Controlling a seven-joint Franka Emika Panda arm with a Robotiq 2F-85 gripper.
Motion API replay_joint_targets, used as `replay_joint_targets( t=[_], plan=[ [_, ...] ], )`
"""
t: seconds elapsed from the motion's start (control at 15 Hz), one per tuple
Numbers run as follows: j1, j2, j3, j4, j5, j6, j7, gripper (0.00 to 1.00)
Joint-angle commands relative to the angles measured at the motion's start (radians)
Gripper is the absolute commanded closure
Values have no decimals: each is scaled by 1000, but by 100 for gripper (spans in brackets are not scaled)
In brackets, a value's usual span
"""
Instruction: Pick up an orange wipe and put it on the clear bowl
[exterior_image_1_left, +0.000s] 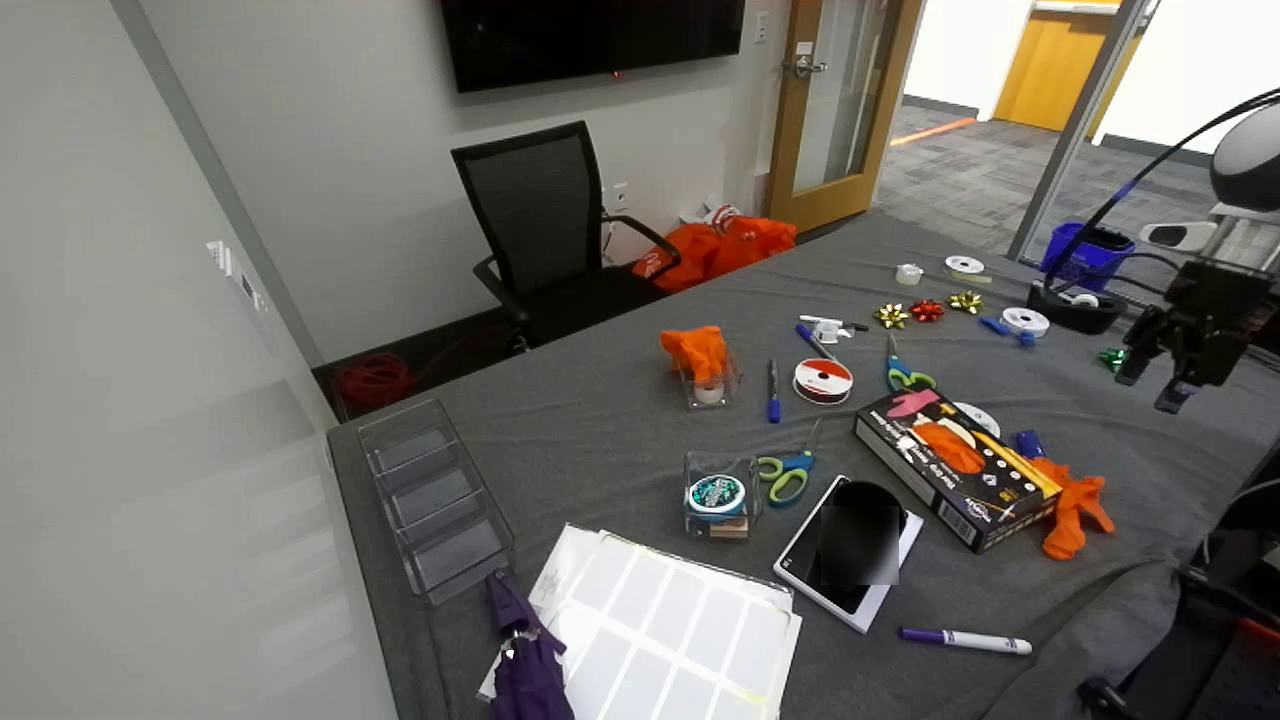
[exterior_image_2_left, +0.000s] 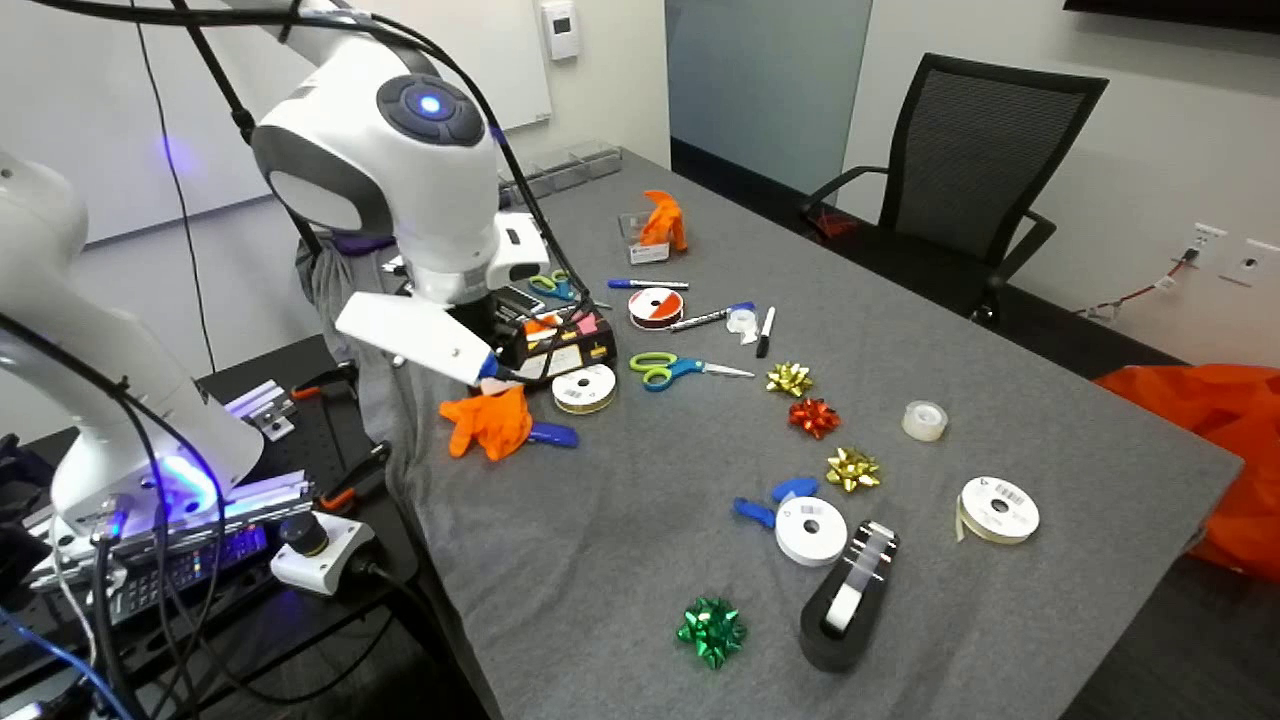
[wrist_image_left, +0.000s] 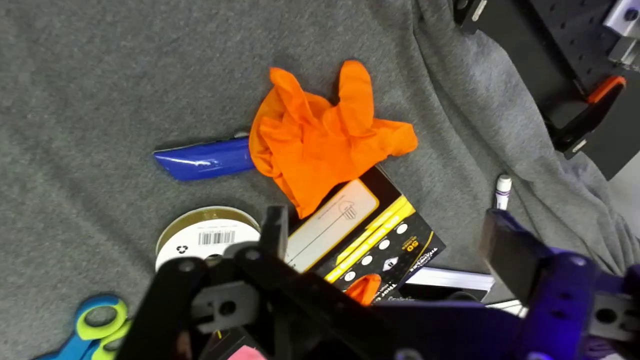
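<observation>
- Although the task says wipe, the loose orange piece reads as an orange glove (wrist_image_left: 325, 142); in the wrist view it lies above the gripper (wrist_image_left: 390, 232) in the picture, offset left of the gap's middle.
- Long axis: crumpled, nearly as broad as long. Best reading is a diagonal, cuff to lower left, glove fingers to upper right. Jaws close along the picture's left-right line, so would probably cross it aslant.
- Glove lies on the grey cloth (wrist_image_left: 100, 90), over one end of a blue object (wrist_image_left: 207, 159) and just beside, perhaps overlapping, the end of a black box (wrist_image_left: 370, 240). Cannot tell whether glove and box touch.
- Single arm; no choice of side.
- Jaws: wide apart, holding nothing. Box shows through the gap, below; no contact made out with it or with the white-faced spool (wrist_image_left: 205, 237). In an exterior view they hang above the cloth, apart from the glove.
- Destination: no round clear bowl found. A clear bin (exterior_image_2_left: 630, 230) carries a second orange item (exterior_image_2_left: 668, 222) in both exterior views; another clear container (exterior_image_1_left: 706, 464) stands apart from it. Cannot tell which is meant.
- Stage, judged: pre-grasp if the loose glove is the target; the item at the bin leaves doubt.
- Next, judged: shift toward the glove, descend, pinch the bunched palm. Risk: nipping the blue object or striking the box edge.
</observation>
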Motion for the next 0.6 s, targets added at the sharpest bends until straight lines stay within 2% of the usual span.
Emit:
replay_joint_targets(
  t=[0.0,0.2,0.53],
  plan=[
    [-51,115,42,10,139,13,-177,0],
    [-81,202,83,22,212,35,-246,0],
    [-139,320,166,25,271,158,-363,0]
  ],
)
